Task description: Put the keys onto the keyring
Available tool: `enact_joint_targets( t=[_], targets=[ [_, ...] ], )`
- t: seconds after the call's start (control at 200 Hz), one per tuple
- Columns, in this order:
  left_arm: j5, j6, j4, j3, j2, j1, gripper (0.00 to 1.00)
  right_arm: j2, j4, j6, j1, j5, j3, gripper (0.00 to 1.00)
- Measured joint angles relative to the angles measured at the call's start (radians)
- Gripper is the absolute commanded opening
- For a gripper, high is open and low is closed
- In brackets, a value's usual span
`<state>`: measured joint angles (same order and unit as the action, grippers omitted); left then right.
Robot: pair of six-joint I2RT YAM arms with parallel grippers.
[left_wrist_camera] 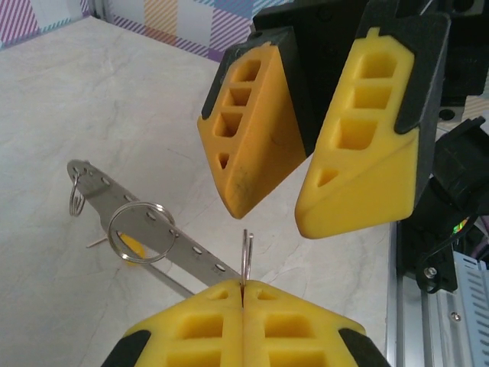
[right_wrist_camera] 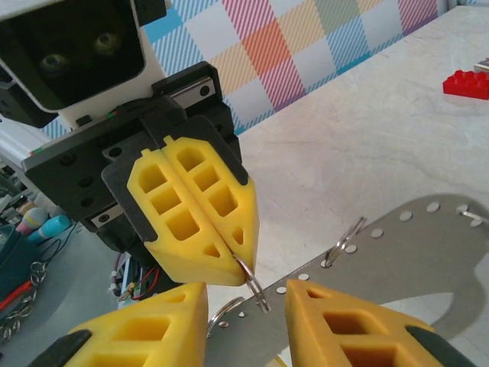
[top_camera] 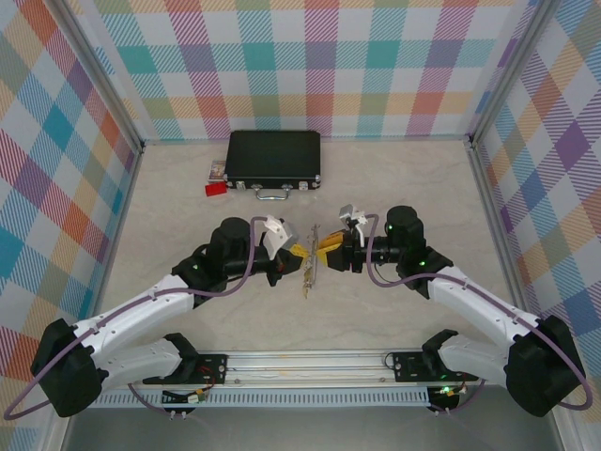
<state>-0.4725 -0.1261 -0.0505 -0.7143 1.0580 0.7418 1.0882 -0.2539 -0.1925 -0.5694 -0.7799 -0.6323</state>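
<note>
**A:** Where is the keyring?

**B:** The flat grey metal keyring (left_wrist_camera: 191, 248), a strip punched with a row of small holes, sits mid-table between the two arms. It is nearer to them than the black rectangular case (top_camera: 272, 158) and the small red block (top_camera: 215, 189) at the far side.

**A:** Who has it?

**B:** The left gripper (left_wrist_camera: 243, 294) is clenched on a thin wire ring (left_wrist_camera: 246, 256) that hangs from the strip. The right gripper (right_wrist_camera: 244, 306) faces it with its yellow fingers apart on either side of that ring, grasping nothing.

**A:** And the keys?

**B:** A yellow-orange speck (left_wrist_camera: 134, 248) shows beneath the strip and is probably a key head. I cannot tell whether it is threaded on.

**A:** How far along is it?

**B:** Partway at best, I'd judge. The ring is held ready, neither gripper holds a key, and the threading is left to do.
</note>
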Motion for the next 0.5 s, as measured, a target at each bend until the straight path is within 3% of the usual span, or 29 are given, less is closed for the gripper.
enact_joint_targets(
  t=[0.235,0.5],
  targets=[
    [-0.053,0.032,-0.001,-0.02,0.001,-0.013,0.0,0.016,-0.008,0.007,-0.01,-0.025,0.0,0.28],
    [-0.081,0.041,0.0,-0.034,0.021,-0.014,0.0,0.022,-0.009,0.018,-0.021,-0.03,0.0,0.2]
  ],
)
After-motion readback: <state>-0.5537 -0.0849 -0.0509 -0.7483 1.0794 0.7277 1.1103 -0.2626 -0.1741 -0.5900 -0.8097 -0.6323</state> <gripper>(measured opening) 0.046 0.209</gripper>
